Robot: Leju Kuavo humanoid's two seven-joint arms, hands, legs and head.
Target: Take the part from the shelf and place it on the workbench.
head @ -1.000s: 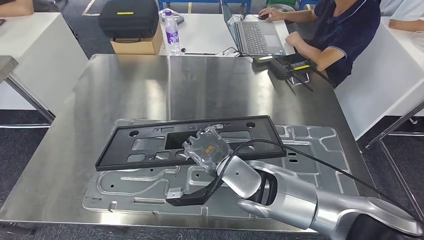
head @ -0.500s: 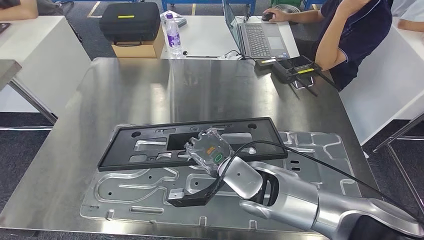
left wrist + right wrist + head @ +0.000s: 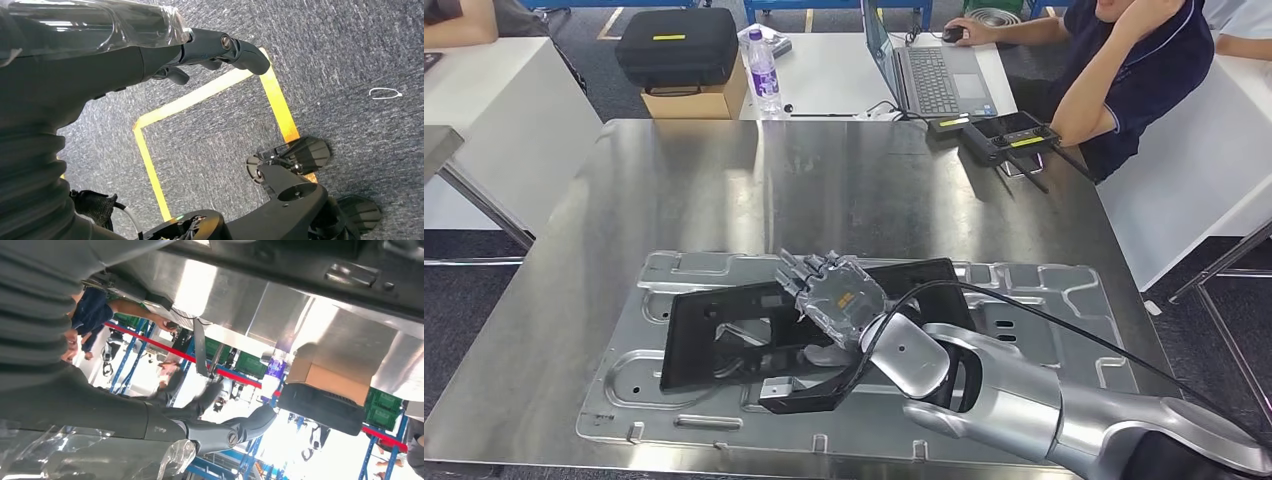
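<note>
Worktop (image 3: 724, 180) of bright steel fills most of what we see from the head view, and on its near half lies a large stamped metal plate (image 3: 1044, 300). On that plate rests the black part (image 3: 714, 340), a flat frame with cut-outs, sitting a little askew with its long side running across the plate.

Our right hand (image 3: 829, 290) reaches in from the lower right on its silver arm and sits over the middle of the black part. Its fingers (image 3: 799, 268) are stretched forward and only slightly apart, lying above the part's far edge; we cannot tell whether they press on the part or hover just clear of it, since the back of the hand hides the underside. They do not appear to be wrapped round anything.

Our left hand (image 3: 90, 55) hangs over grey carpet (image 3: 350, 45) marked with yellow tape (image 3: 210, 90). Its dark fingers (image 3: 240, 50) are extended and hold nothing.

Beyond the worktop, a white table (image 3: 844, 70) carries a black case (image 3: 679, 45) on a cardboard box (image 3: 694, 100), a water bottle (image 3: 762, 70) and a laptop (image 3: 934, 70). A person in a dark blue shirt (image 3: 1134, 70) sits at the laptop, and a black controller (image 3: 1009, 135) lies on the worktop's far right corner.
</note>
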